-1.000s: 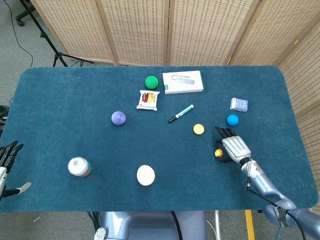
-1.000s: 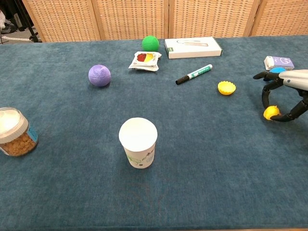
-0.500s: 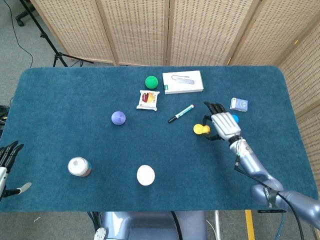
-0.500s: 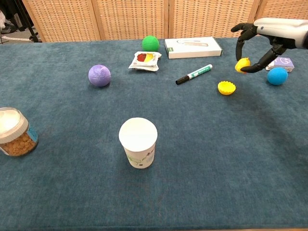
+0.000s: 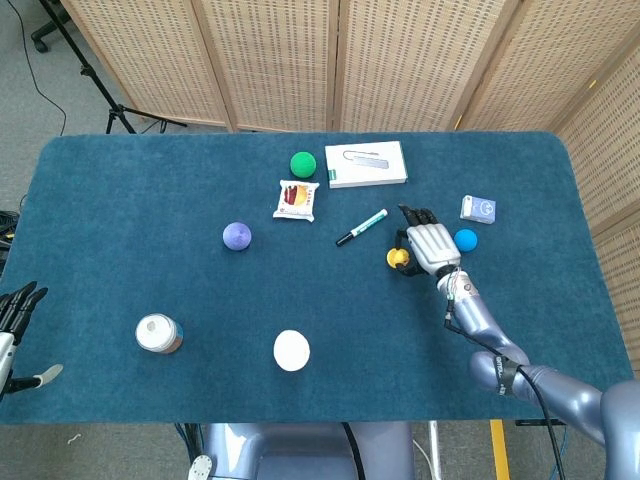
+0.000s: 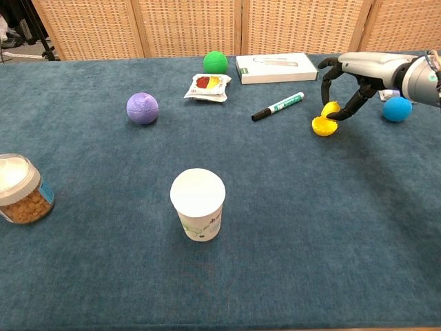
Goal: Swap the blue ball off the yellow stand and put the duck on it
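Changes since the earlier frames:
- Right hand [image 6: 342, 88]: you brought it from the near right part of the table [image 5: 120, 200] across to the yellow stand [image 6: 323, 127]. Its fingers curled round the duck [image 6: 330, 109], pinching it.
- Duck: carried over with the hand; it now sat on the stand's far rim, touching it.
- Blue ball [image 6: 397, 108]: already off the stand, it lay on the cloth to the right, beside a small blue-and-white box [image 5: 478, 209]; it had not moved over the last half second.
- Left hand [image 5: 14, 310]: unchanged at the table's left edge, fingers spread, nothing in it.

Hard to make out:
- Head view: the right hand [image 5: 428, 246] covered part of the stand [image 5: 396, 259]; the duck could not be told apart there.
- Chest view: the small box was partly hidden behind your right arm.
- Left hand: cut off by the frame edge.
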`<move>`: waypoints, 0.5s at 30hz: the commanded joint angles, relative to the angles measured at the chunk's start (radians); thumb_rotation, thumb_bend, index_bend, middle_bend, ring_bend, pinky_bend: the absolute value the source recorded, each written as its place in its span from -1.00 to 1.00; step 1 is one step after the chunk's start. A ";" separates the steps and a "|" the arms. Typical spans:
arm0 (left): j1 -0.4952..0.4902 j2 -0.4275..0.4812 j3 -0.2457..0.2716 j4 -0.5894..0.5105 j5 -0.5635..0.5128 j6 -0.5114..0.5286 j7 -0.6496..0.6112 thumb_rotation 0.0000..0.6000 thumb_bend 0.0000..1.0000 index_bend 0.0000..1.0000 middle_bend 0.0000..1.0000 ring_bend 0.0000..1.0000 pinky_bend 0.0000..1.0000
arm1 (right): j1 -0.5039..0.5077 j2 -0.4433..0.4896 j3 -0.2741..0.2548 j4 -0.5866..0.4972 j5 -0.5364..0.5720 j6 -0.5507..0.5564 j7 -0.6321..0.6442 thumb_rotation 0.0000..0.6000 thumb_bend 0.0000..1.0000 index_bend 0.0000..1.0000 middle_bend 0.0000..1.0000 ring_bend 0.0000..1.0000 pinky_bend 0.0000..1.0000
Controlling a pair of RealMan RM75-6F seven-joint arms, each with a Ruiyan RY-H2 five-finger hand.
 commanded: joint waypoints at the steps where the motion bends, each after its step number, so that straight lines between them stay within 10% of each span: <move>1: -0.001 0.000 0.000 -0.001 -0.003 -0.003 0.001 1.00 -1.00 -1.00 -1.00 -1.00 -1.00 | 0.011 -0.017 0.002 0.024 0.023 -0.009 -0.016 1.00 -0.17 0.06 -1.00 -1.00 -1.00; 15: -0.004 0.001 0.001 -0.008 -0.008 -0.012 0.013 1.00 -1.00 -1.00 -1.00 -1.00 -1.00 | 0.019 -0.041 0.002 0.050 0.055 -0.017 -0.027 1.00 -0.18 0.06 -1.00 -1.00 -1.00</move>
